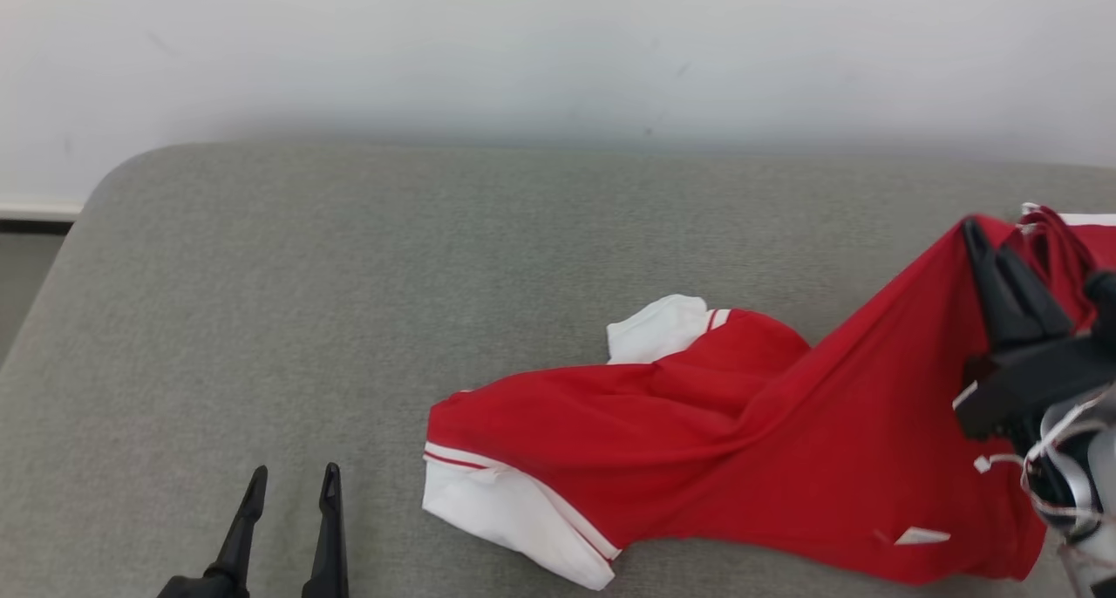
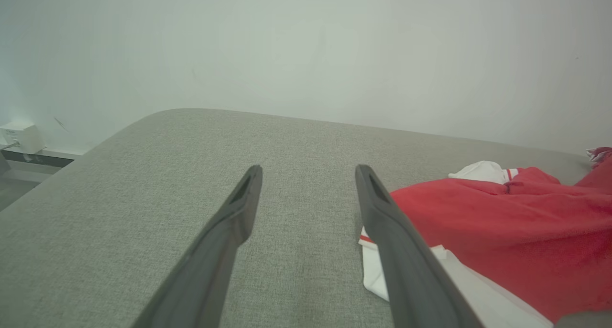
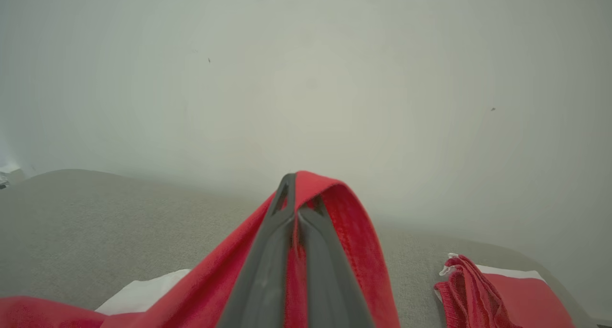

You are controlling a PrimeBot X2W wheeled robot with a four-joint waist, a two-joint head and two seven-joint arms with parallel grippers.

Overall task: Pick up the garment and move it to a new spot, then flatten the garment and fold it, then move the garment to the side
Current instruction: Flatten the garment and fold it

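Note:
The garment (image 1: 697,441) is a red shirt with white sleeve ends, lying crumpled on the right half of the grey cushion (image 1: 305,302). My right gripper (image 1: 981,236) is shut on a fold of its red cloth at the far right and holds that part lifted, so the fabric slopes down to the left. In the right wrist view the red garment (image 3: 344,223) drapes over the closed right gripper (image 3: 295,184). My left gripper (image 1: 292,485) stands open at the lower left, apart from the shirt. In the left wrist view the open left gripper (image 2: 308,180) has the garment (image 2: 502,223) to its right.
A pale wall (image 1: 558,49) rises behind the cushion. The cushion's rounded left corner (image 1: 113,180) drops to a floor strip with a white box (image 2: 21,136) by the skirting. Another bunch of red and white cloth (image 3: 483,289) lies right of the gripper.

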